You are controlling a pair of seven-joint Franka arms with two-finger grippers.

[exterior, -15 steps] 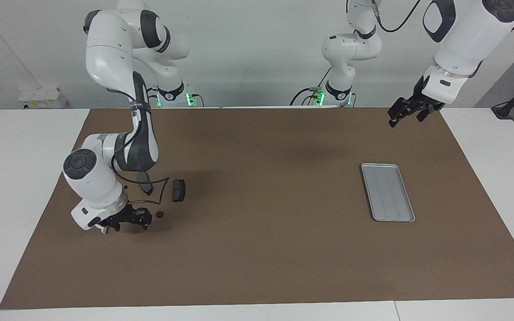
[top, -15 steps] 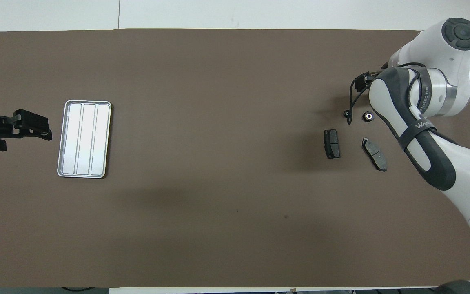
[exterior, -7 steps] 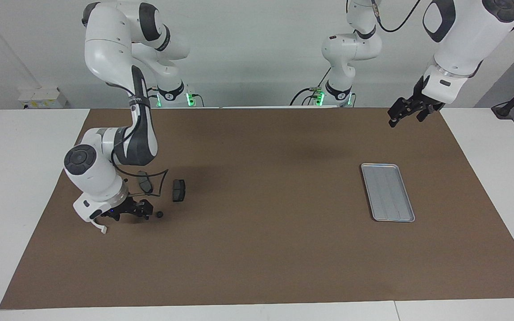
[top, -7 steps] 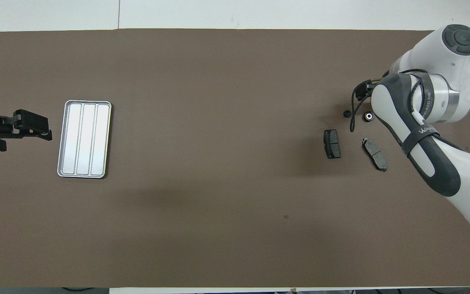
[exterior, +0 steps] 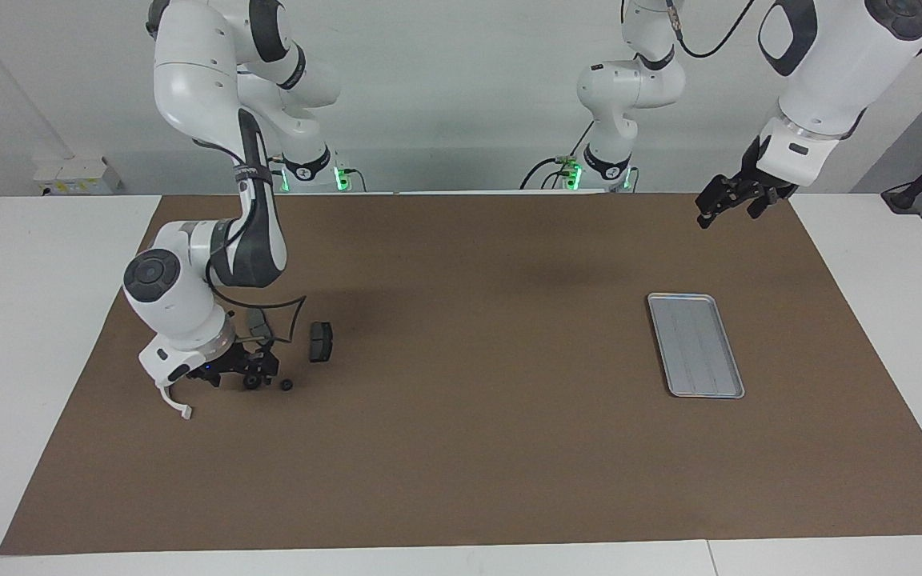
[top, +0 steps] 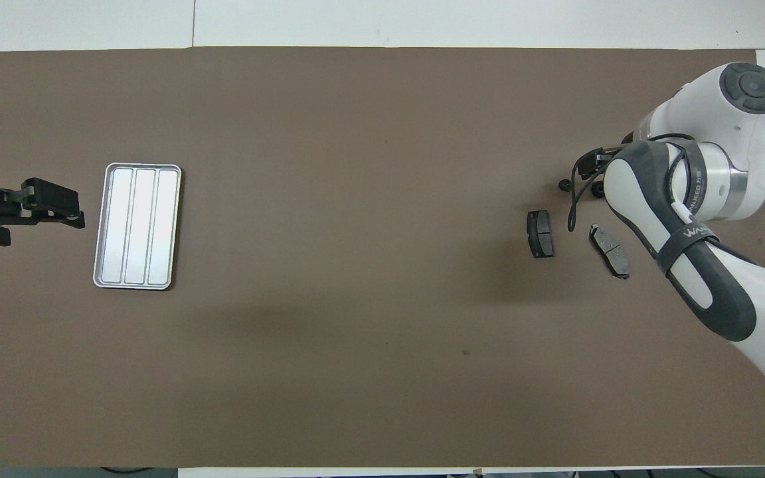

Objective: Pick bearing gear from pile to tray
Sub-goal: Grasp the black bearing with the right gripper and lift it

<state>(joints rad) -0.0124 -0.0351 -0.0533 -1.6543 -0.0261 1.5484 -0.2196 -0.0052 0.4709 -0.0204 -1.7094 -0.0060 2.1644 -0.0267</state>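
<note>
The pile lies toward the right arm's end of the mat: two dark brake pads, a tiny black round piece and a larger black round bearing gear. A white half-ring bracket lies beside them, hidden under the arm in the overhead view. My right gripper is low, right at the bearing gear. The silver tray holds nothing and lies toward the left arm's end. My left gripper waits open in the air, beside the tray.
A brown mat covers the table, with white table edge around it. A thin black cable loops from the right arm over the pile. The right arm's elbow hangs over the mat beside the brake pads.
My right gripper has moved toward the robots, from beside the white bracket to the bearing gear, which it now partly covers from above. The left arm has not moved.
</note>
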